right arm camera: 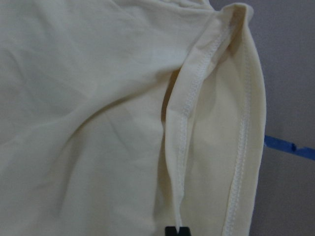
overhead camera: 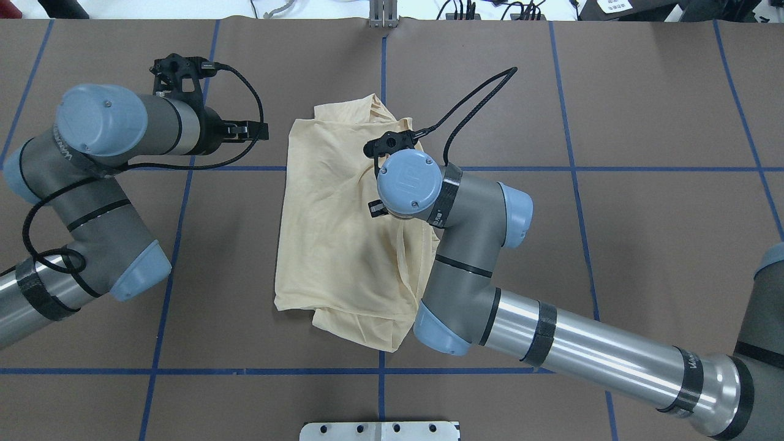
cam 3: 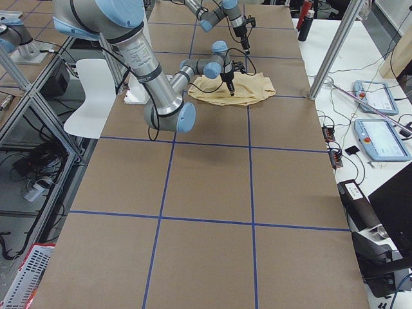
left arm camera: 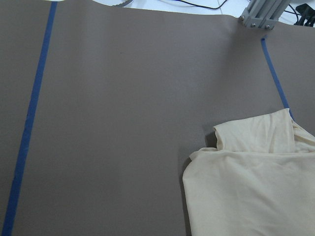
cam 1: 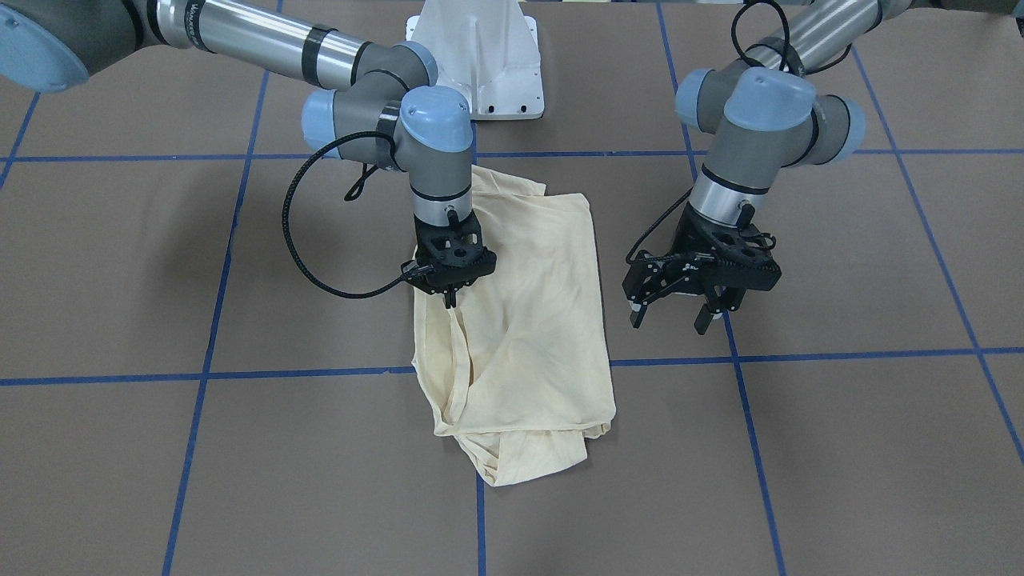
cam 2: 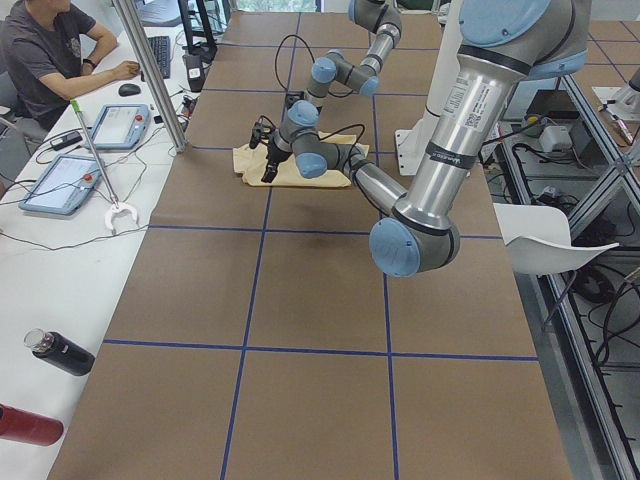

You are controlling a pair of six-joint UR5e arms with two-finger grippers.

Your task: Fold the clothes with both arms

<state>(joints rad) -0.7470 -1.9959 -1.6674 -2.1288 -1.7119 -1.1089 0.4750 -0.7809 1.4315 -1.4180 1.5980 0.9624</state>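
The clothes are one pale cream-yellow shirt [cam 1: 520, 320], lying crumpled and partly folded at the table's middle [overhead camera: 343, 233]. My right gripper [cam 1: 448, 301] points down over the shirt's edge on the robot's right and is shut on a raised hem fold. In the right wrist view this hem [right arm camera: 183, 123] runs down to the black fingertips [right arm camera: 176, 231]. My left gripper [cam 1: 670, 316] hangs open well above the bare table beside the shirt's other side, touching nothing. The left wrist view shows only the shirt's corner [left arm camera: 251, 187] on the brown table. No print shows.
Blue tape lines [cam 1: 744, 400] divide the brown table cover into squares. The white pedestal base [cam 1: 480, 56] stands behind the shirt. A person [cam 2: 50, 50] sits at a side desk with tablets [cam 2: 120, 125] and bottles [cam 2: 60, 352]. A metal post [cam 2: 150, 70] stands at the table's edge.
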